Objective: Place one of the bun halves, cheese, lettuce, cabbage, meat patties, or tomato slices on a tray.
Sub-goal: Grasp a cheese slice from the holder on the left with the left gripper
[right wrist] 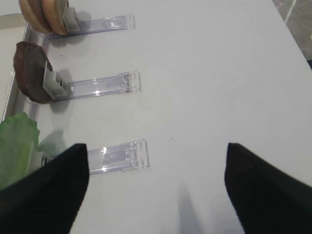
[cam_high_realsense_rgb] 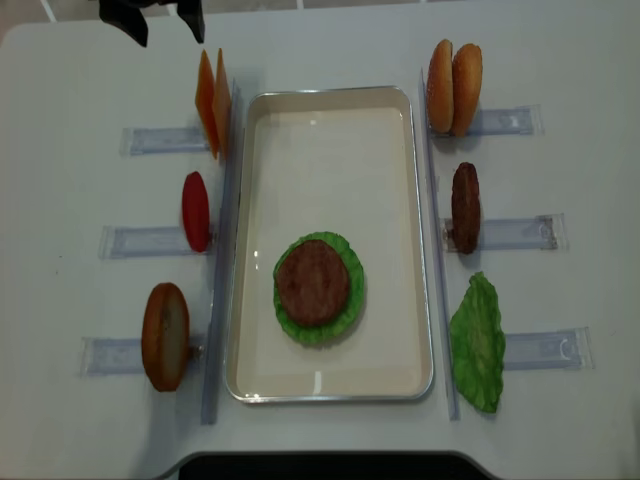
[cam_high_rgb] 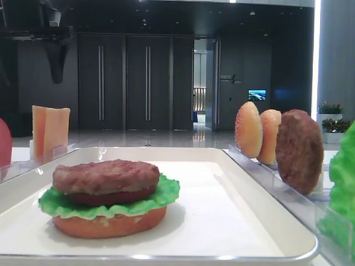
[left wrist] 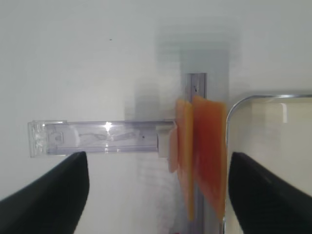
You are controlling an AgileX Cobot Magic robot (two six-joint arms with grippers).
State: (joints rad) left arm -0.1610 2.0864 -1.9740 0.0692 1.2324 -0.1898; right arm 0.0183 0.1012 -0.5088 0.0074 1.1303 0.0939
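On the white tray lies a stack: a bun half, lettuce and a meat patty on top. Two cheese slices stand on edge in a clear holder left of the tray's far corner. My left gripper hangs open just behind them. In the left wrist view the cheese stands between the spread fingertips, nearer the right one, untouched. My right gripper is open over bare table, beside a clear holder.
Left of the tray stand a tomato slice and a bun half in clear holders. On the right stand two bun halves, a meat patty and a lettuce leaf. Clear rails run along both long sides.
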